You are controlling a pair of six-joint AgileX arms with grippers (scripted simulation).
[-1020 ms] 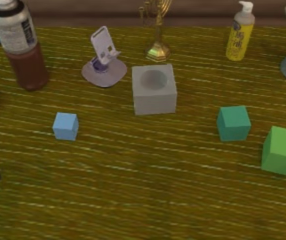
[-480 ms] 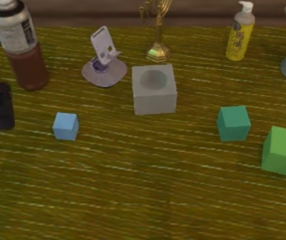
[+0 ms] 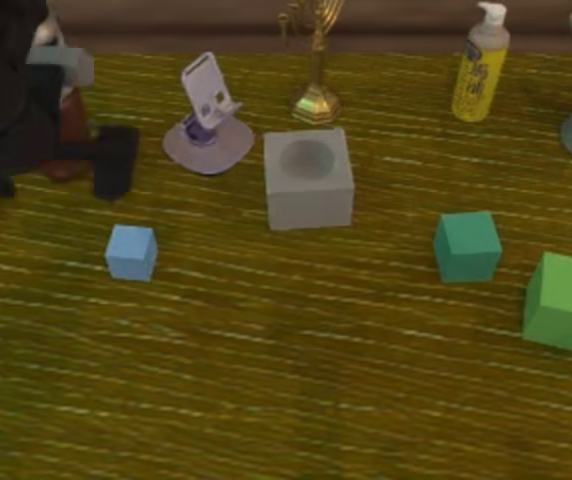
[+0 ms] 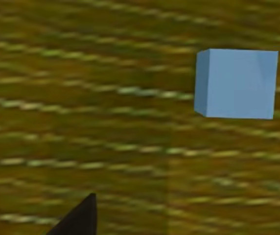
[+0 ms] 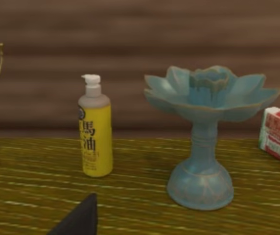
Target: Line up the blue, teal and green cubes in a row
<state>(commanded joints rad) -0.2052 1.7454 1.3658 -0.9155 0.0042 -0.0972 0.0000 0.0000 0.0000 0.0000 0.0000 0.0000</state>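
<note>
Up at the top view's far left, the left gripper [image 3: 114,165] hangs over the table [image 3: 286,400], a black blocky shape partly covering the brown bottle [image 3: 66,160] behind it; can't tell how far its fingers are spread, and nothing is in them as far as I can see; the blue cube [image 3: 131,252] sits on the cloth a bit nearer the camera, near the gripper but apart from it; only the left wrist view gets that cube up close, a plain matte box with sharp edges, plus one dark fingertip [image 4: 79,220] at the frame's edge; teal cube [image 3: 467,246] and green cube [image 3: 565,301] sit on the right side, close together but not touching, green the bigger one; grey block [image 3: 309,178] with a round dent is mid-table; surface is a yellow-green ribbed weave; right gripper isn't in the top view at all; its wrist view alone shows a yellow pump bottle [image 5: 96,134] and a blue lotus-shaped stand [image 5: 206,142] in full, against a brown wall.
</note>
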